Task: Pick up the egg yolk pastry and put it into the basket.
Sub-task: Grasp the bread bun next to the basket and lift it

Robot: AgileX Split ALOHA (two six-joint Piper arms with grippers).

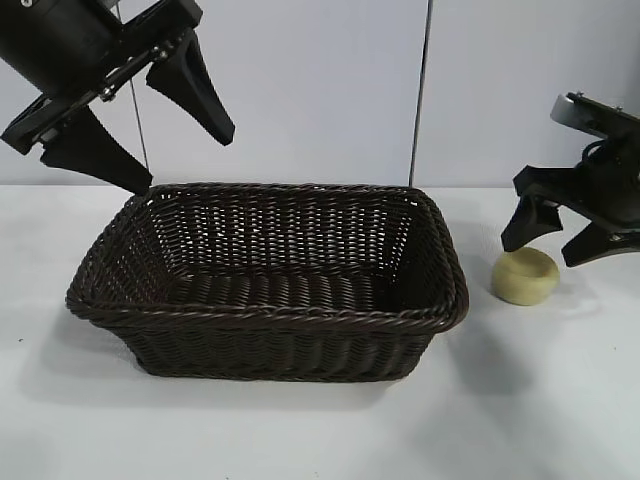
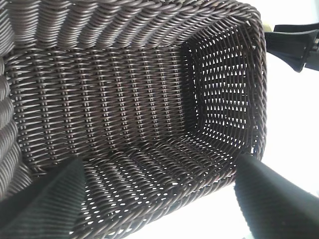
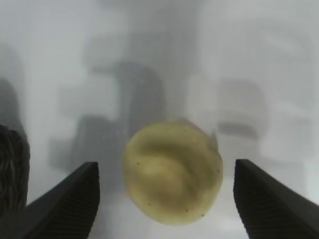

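A: How many things sit on the bench (image 1: 300, 430)?

B: Two. One basket (image 1: 270, 330), dark brown woven wicker with a braided rim, and one egg yolk pastry (image 1: 525, 276), a pale yellow round puck.

A: Where is the pastry?

B: On the white bench just beside the basket's right end, outside it and apart from the rim. The basket holds nothing; the left wrist view shows only bare weave on its floor (image 2: 124, 114).

A: And the arms?

B: Two, one set of jaws each. The right gripper (image 1: 553, 238) hangs low over the bench right by the pastry, tilted down, its two black fingertips close above the pastry's upper right edge. In the right wrist view the pastry (image 3: 173, 173) lies between the two fingers (image 3: 65, 204), with white bench showing on both sides of it, so they stand spread wide and grip nothing.

A: The left one?

B: The left gripper (image 1: 190, 160) hangs above the basket's back left corner, pointing down at a slant. Its two fingers are well apart too, with nothing between them; the lower fingertip is close over the rim, though I cannot tell if it touches.
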